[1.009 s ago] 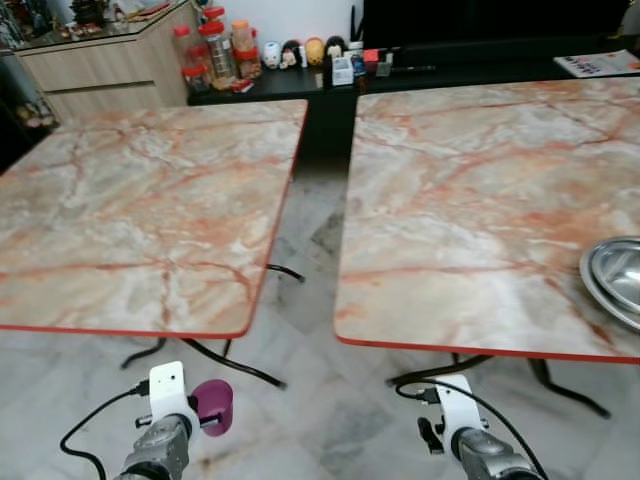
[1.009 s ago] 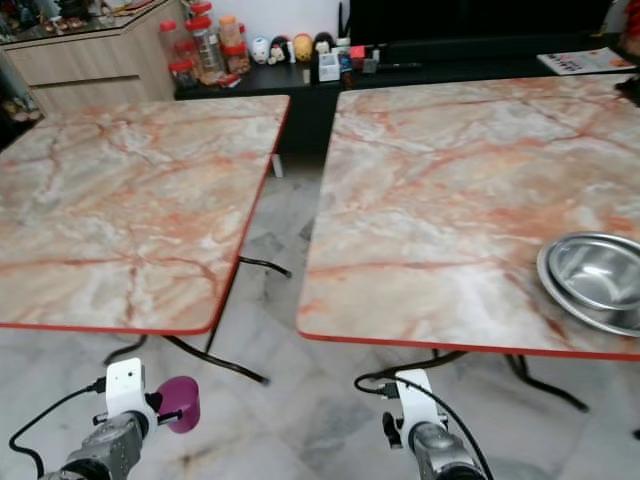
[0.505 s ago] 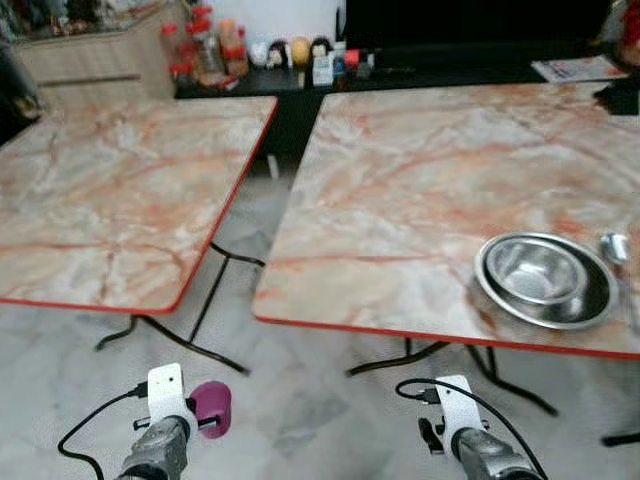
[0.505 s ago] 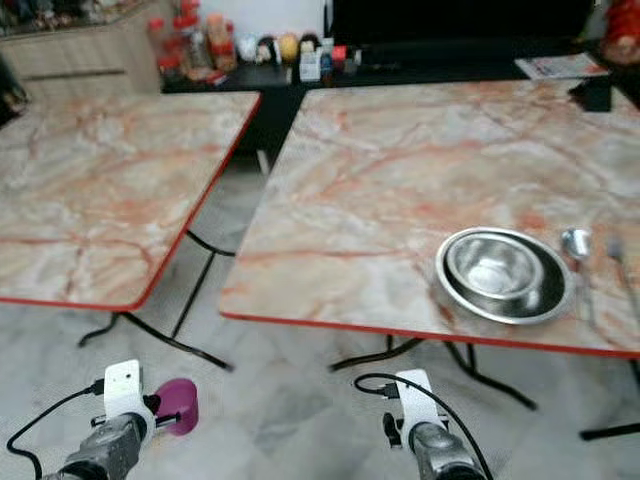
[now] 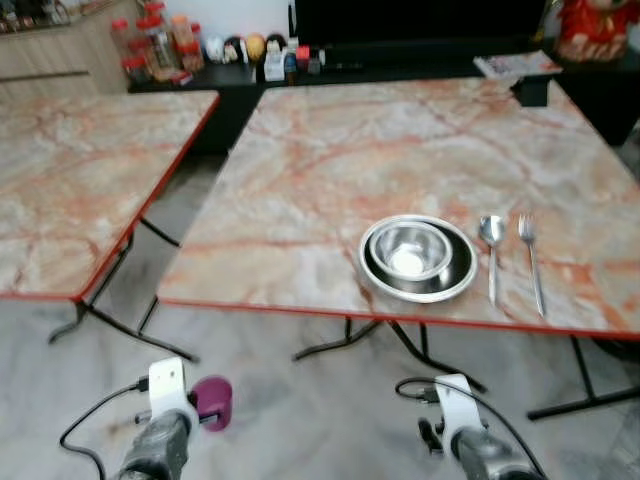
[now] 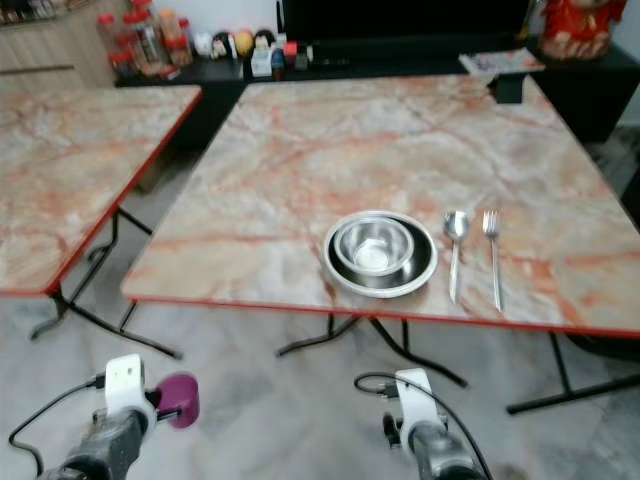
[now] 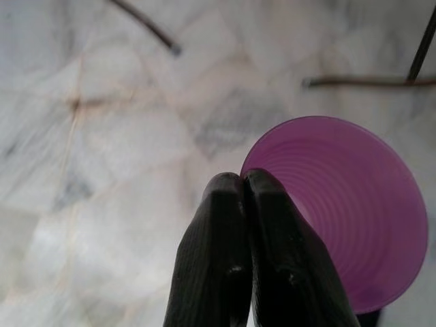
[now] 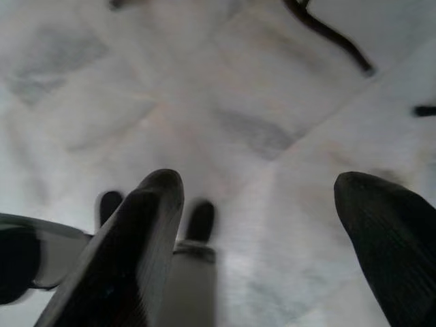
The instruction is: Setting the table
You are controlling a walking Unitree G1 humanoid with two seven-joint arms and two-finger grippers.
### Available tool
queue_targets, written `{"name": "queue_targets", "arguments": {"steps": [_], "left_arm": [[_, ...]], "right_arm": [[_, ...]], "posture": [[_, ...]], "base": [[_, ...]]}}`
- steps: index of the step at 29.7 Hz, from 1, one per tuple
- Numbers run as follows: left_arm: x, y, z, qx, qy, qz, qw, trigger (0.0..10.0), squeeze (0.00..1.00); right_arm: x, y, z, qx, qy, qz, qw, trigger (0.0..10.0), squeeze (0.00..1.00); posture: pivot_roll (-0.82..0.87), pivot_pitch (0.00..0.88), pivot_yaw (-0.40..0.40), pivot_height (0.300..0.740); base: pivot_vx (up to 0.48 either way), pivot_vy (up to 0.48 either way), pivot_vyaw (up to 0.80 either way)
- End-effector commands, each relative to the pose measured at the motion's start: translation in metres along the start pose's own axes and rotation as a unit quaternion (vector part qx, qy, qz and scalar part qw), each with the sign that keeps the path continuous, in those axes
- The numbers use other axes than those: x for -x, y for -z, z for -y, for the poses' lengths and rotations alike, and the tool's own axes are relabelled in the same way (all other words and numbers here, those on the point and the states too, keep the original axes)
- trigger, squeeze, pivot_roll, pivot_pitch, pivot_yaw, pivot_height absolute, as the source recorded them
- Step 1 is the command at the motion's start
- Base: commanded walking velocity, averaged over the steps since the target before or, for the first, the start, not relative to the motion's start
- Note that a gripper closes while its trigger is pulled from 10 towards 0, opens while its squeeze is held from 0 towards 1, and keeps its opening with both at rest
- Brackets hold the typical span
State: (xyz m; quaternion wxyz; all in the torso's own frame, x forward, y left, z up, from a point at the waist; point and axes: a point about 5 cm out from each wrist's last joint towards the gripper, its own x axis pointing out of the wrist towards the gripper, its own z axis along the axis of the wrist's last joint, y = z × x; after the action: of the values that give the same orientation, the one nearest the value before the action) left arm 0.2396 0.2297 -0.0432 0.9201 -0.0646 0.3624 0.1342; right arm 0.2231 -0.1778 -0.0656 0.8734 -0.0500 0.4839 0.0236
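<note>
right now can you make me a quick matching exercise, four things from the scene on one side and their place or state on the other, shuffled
Things:
1. purple cup
2. steel bowl
3. spoon
4. fork

Places or states:
A. between bowl and fork
B. on a steel plate
C. farthest right of the setting
D. held by the left gripper over the floor

Pairs: 1-D, 2-B, 3-A, 4-C

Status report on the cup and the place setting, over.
Left gripper shut on purple cup, well above the floor. Right gripper open. Bowl, spoon, fork set near table front edge. Nothing in the way.
</note>
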Motion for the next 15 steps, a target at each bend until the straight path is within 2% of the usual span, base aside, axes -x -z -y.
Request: {"name": "queue_targets", "arguments": {"steps": [1,15], "left_arm": [[-0.0008,-0.0064,-0.0038,-0.008,-0.003,0.008,1.0,10.0,0.0],[-0.0005,-0.0056,-0.008,-0.008,-0.002,0.004,1.0,10.0,0.0]], "right_arm": [[0.0001,-0.0012,0.0012,0.0,0.001,0.0,1.0,10.0,0.0],[0.0001,-0.0019,0.0023,0.003,0.001,-0.003,1.0,10.0,0.0]], "posture": [[-0.07,0.062,0.111,0.74],[-0.07,0.061,0.107,0.74]], "base": [[0.0,-0.42,0.0],[0.0,-0.022,0.0]]}}
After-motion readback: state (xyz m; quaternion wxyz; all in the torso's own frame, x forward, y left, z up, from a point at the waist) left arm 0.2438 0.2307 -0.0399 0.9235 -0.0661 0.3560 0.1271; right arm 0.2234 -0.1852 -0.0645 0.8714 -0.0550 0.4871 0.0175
